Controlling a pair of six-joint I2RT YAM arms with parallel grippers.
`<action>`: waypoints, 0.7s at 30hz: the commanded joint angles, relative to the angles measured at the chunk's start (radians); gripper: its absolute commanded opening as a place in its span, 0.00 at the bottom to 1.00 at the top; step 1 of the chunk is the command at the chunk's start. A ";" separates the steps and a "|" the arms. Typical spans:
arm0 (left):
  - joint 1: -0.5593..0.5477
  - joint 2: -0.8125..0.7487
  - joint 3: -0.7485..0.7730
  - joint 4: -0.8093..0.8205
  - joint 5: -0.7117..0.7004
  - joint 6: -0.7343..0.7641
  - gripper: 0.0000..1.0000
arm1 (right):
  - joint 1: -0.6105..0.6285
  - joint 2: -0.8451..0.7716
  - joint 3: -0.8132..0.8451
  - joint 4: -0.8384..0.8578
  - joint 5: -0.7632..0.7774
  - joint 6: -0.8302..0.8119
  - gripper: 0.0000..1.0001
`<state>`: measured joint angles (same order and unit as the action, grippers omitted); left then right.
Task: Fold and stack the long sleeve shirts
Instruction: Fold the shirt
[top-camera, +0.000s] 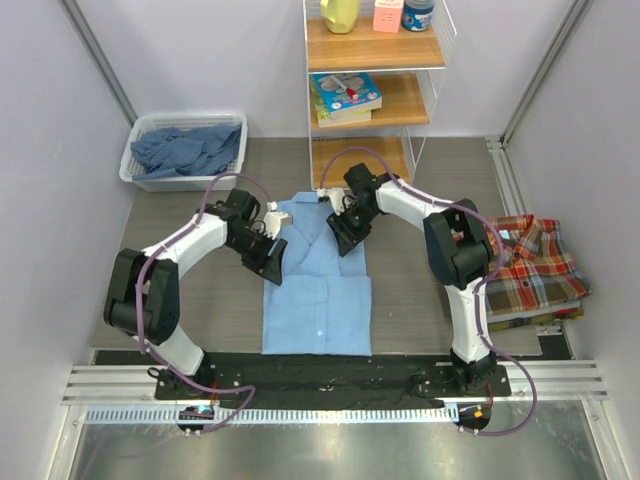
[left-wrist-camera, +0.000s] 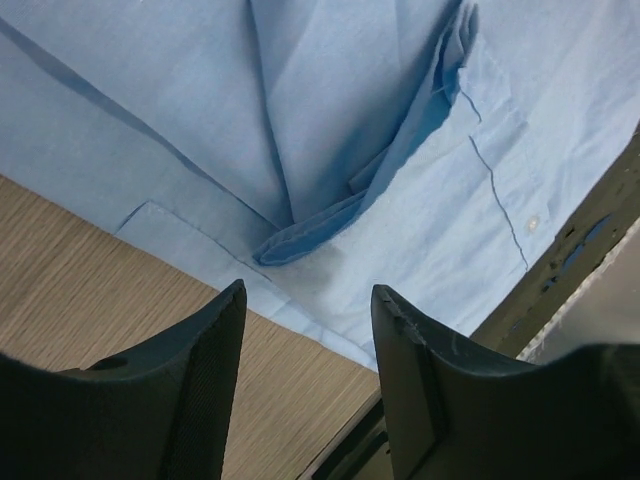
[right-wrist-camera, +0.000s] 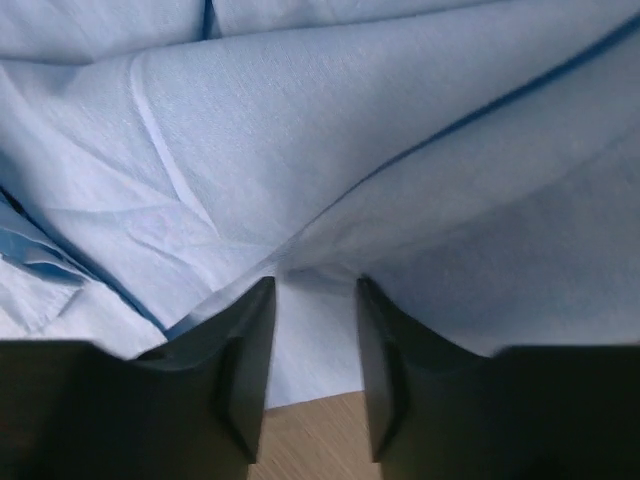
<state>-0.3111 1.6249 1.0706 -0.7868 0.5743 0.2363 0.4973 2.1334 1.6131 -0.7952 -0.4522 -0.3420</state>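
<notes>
A plain light blue long sleeve shirt (top-camera: 318, 290) lies partly folded in the middle of the table, collar end toward the shelf. My left gripper (top-camera: 272, 265) hovers at its left edge. In the left wrist view the gripper (left-wrist-camera: 308, 290) is open, over the edge of the shirt (left-wrist-camera: 350, 120), with nothing between its fingers. My right gripper (top-camera: 345, 240) is low over the shirt's upper right part. In the right wrist view the gripper (right-wrist-camera: 315, 282) is open, its tips against a raised fold of the shirt (right-wrist-camera: 330, 130), with flat cloth showing in the gap.
A folded red-yellow-blue plaid shirt stack (top-camera: 535, 265) sits at the right. A white basket (top-camera: 130, 165) at the back left holds darker blue shirts (top-camera: 185, 150). A wooden shelf unit (top-camera: 375, 90) stands behind. A black mat (top-camera: 330, 375) runs along the near edge.
</notes>
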 joint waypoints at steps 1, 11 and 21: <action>0.023 -0.014 -0.015 0.058 0.088 -0.063 0.55 | -0.011 -0.073 0.051 0.002 -0.047 0.018 0.52; 0.026 -0.046 -0.055 0.130 0.067 -0.180 0.68 | -0.060 -0.430 -0.312 0.047 -0.031 0.314 0.80; 0.017 -0.040 -0.067 0.121 0.033 -0.206 0.70 | -0.060 -0.422 -0.476 0.125 -0.039 0.402 0.66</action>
<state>-0.2882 1.6108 1.0145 -0.6872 0.6220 0.0517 0.4362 1.7084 1.1347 -0.7254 -0.4889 0.0029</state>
